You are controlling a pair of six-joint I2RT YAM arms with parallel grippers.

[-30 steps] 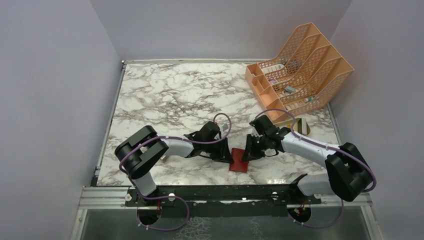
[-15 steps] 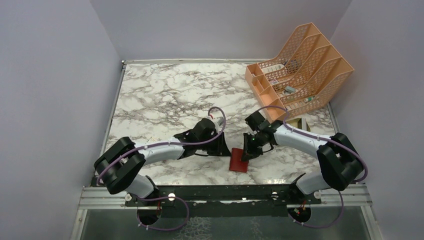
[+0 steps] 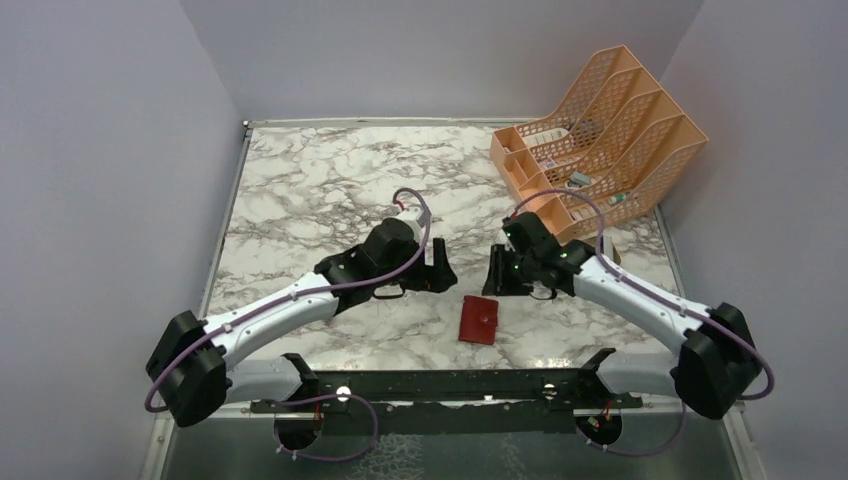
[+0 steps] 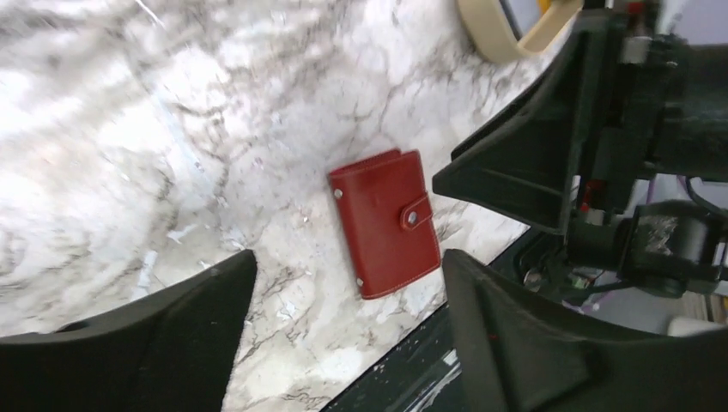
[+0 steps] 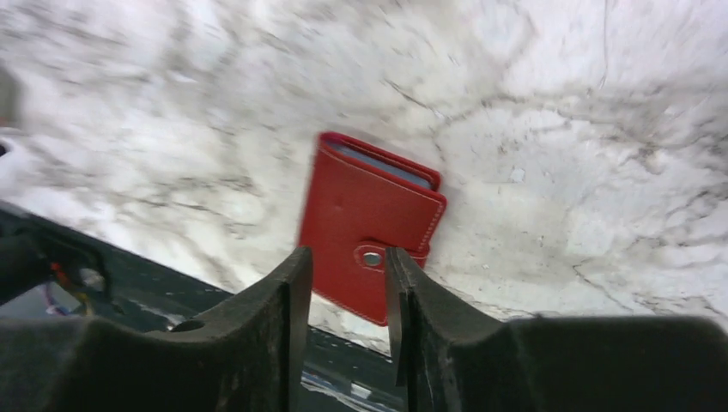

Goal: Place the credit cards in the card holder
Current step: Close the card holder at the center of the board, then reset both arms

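On the top camera I see the small dark red leather wallet (image 3: 478, 320) lying closed on the white marble table (image 3: 320, 190), near its front edge. The left gripper (image 3: 440, 276) and the right gripper (image 3: 497, 272) hang just behind it, and neither touches it. In the left wrist view the black fingers (image 4: 172, 343) are spread wide with nothing between them, and the snap tab (image 4: 415, 215) is fastened. In the right wrist view the jaws leave a narrow gap and grip nothing, with the wallet on the table below.
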